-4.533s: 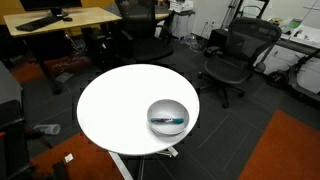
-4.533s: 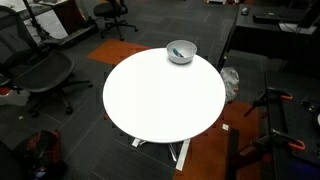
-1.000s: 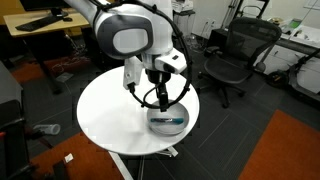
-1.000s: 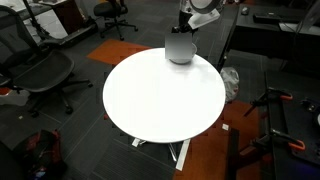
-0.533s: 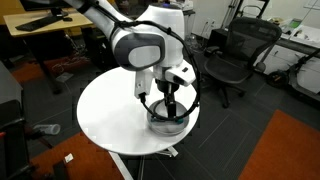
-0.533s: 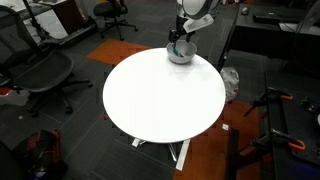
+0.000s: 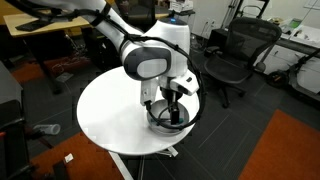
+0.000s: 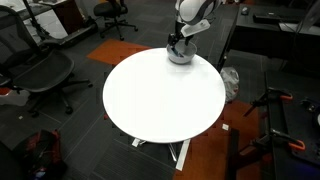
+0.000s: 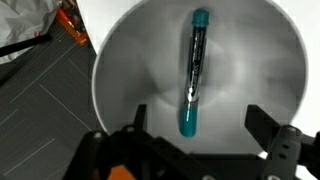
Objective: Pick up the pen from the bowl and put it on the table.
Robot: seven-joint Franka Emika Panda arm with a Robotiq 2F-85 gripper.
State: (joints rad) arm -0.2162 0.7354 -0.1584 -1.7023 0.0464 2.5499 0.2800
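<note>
Where the wrist view's left edge falls: grey carpet floor [image 9: 40, 110], with an orange-and-black item [image 9: 70, 25] in the top corner, cropped too hard to identify.
Bowl [image 9: 130, 60]: shiny light grey, fills most of the wrist view.
Gripper [image 9: 200, 122]: spread wide, dark fingers [image 9: 137, 120] enter from the bottom edge, one on each side of the pen's lower end. Neither touches the pen. Contact with the bowl cannot be told.
Pen [image 9: 191, 70]: lies flat on the bowl's bottom, nearly upright in the picture and leaning slightly. Teal at both ends, darker in the middle.
Desk [image 7: 55, 18]: light wood, far left background in an exterior view, well apart from the table.
Table [image 7: 105, 110]: round, white. The bowl [image 7: 180, 127] sits on it close to the edge.
Arm [image 7: 150, 62]: white, bends down over the bowl, with the gripper lowered inside the rim. Pen partly hidden here.
Chair [image 7: 235, 55]: black office chair, right background.
Opposite camera: table [image 8: 160, 100] centre, bowl [image 8: 184, 58] at its far edge, gripper [image 8: 177, 46] in it.
</note>
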